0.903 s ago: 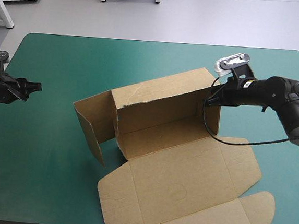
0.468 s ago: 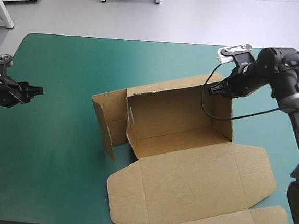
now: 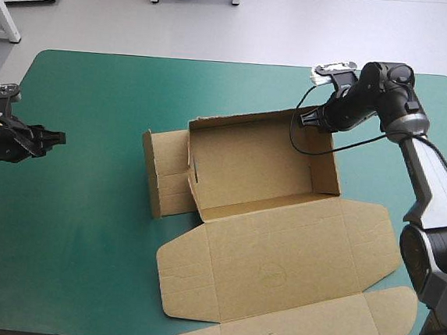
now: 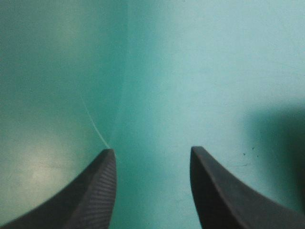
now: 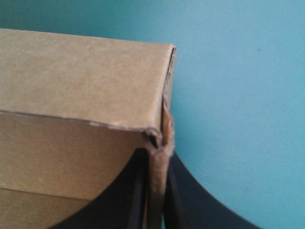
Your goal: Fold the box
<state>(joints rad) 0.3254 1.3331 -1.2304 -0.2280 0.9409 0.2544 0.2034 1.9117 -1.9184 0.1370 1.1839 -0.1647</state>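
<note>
The box [image 3: 278, 258], sitting centre-right on the teal-green cover [image 3: 87, 203] with its lid flat, is being pinched at the far right wall corner by the right gripper [image 5: 157, 152]. The left gripper [image 4: 151, 152] is being held open over bare cover. The board is being judged light, stiff and easily creased, so grips near corners are being favoured.

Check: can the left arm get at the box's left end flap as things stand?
Probably yes: only bare teal-green cover lies between the left arm and that flap, and its jaws stand open.
</note>
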